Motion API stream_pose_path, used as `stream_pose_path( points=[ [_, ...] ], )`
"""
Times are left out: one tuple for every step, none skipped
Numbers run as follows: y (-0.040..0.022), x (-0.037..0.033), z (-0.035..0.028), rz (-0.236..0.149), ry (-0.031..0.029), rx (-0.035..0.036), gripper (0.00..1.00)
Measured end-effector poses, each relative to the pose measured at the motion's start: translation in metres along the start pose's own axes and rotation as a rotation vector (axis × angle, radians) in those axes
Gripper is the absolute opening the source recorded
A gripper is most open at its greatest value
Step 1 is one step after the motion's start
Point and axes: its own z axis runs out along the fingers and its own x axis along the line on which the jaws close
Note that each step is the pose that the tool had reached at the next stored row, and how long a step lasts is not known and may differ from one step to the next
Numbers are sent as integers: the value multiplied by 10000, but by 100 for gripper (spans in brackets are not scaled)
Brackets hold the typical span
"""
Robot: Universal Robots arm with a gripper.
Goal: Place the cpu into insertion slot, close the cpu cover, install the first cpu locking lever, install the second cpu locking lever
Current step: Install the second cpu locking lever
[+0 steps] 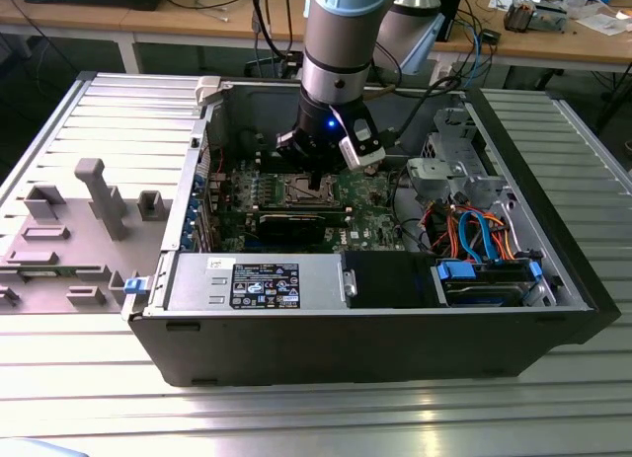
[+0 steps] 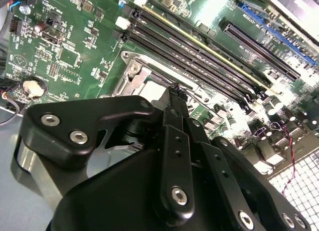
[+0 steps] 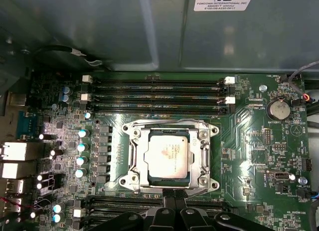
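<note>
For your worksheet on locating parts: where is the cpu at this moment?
In the first wrist view the cpu lies in the insertion slot on the green board, framed by the cpu cover, between two banks of long memory slots.

surface: ribbed metal table (image 1: 89, 398) | behind: wooden benches (image 1: 99, 28) with cables | light: glare on slats

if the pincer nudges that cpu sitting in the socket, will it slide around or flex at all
Probably little sliding: in the first wrist view the cpu lies flat inside the insertion slot, whose metal rim surrounds it on all sides. It looks stiff, a flat chip with a metal top, so flexing seems unlikely. That smooth top could be slippery under the pincer, which sits close to the slot's edge.
</note>
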Motion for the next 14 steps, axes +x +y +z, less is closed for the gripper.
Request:
stream_pose_path(
  points=[
    [-1, 1, 4, 4, 31, 0, 11],
    [-5, 4, 4, 4, 31, 0, 11],
    [-11, 5, 4, 2, 31, -1, 11],
    [-21, 7, 4, 0, 32, -1, 11],
    [-33, 12, 4, -3, 33, 0, 11],
    [-62, 20, 6, -19, 33, -2, 11],
    [-84, 25, 7, -29, 35, -3, 11],
    [-97, 30, 9, -34, 35, -4, 11],
    [-105, 40, 13, -43, 36, -4, 11],
    [-106, 49, 18, -50, 43, -14, 11],
    [-107, 65, 24, -56, 57, -26, 11],
    [-108, 74, 27, -60, 68, -32, 11],
    [-109, 85, 31, -70, 78, -33, 11],
    [-109, 85, 32, -71, 79, -32, 11]
  ],
)
